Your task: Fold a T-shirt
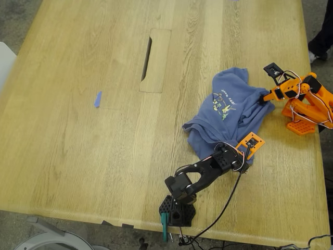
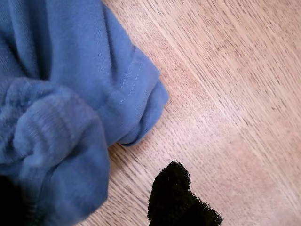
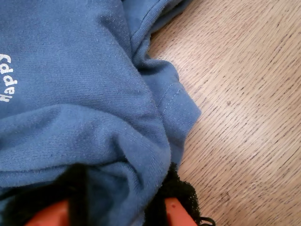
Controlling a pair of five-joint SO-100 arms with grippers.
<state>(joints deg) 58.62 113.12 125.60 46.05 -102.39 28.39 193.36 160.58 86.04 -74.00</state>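
Note:
The blue-purple T-shirt (image 1: 223, 114) lies crumpled on the wooden table (image 1: 78, 146) at the exterior view's right, its green-and-yellow print facing up. My first gripper (image 1: 246, 155), on the black arm, is at the shirt's near edge. In the first wrist view it (image 2: 89, 202) is shut on a bunch of ribbed shirt fabric (image 2: 51, 132) between black fingertips (image 2: 174, 197). My second gripper (image 1: 268, 97), on the orange arm, is at the shirt's right edge. In the second wrist view it (image 3: 117, 207) is shut on a fold of the shirt (image 3: 84, 94), where white lettering shows.
A rectangular cover panel with a dark slot (image 1: 155, 60) sits in the table's middle. A small strip of blue tape (image 1: 98, 99) lies to the exterior view's left. The orange arm's base (image 1: 302, 117) stands near the right edge, the black arm's base (image 1: 177, 211) at the near edge. A person's foot (image 1: 320, 44) shows at the top right.

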